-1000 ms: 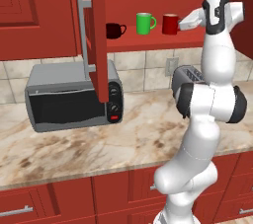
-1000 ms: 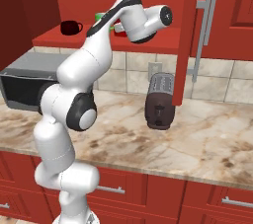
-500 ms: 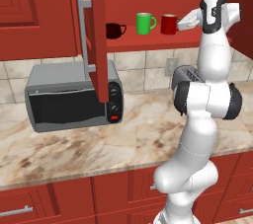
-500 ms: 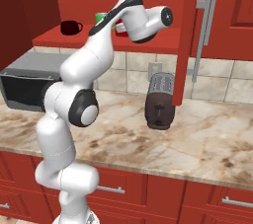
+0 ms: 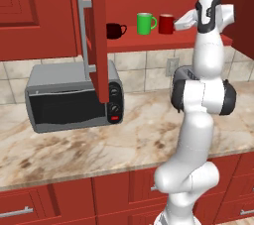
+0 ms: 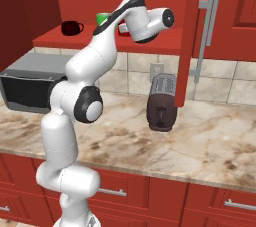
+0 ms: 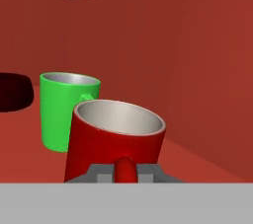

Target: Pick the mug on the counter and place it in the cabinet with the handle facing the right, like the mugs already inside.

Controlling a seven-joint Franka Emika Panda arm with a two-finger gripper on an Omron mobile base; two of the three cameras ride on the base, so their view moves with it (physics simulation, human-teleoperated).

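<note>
Hand view: tool (image 7: pixel 125 172) clamped tight on the handle (image 7: pixel 124 168) of the red mug (image 7: pixel 114 139), inside the cabinet (image 7: pixel 148 35).
From the left base view the red mug (image 5: pixel 166 24) sits at shelf level just beside the green mug (image 5: pixel 145 23), with the dark mug (image 5: pixel 114 30) further left; the arm reaches up to it from above the table (image 5: pixel 99 144). A microwave (image 5: pixel 74 97) and toaster (image 6: pixel 161 102) stand on the table below the open door (image 5: pixel 96 30).
</note>
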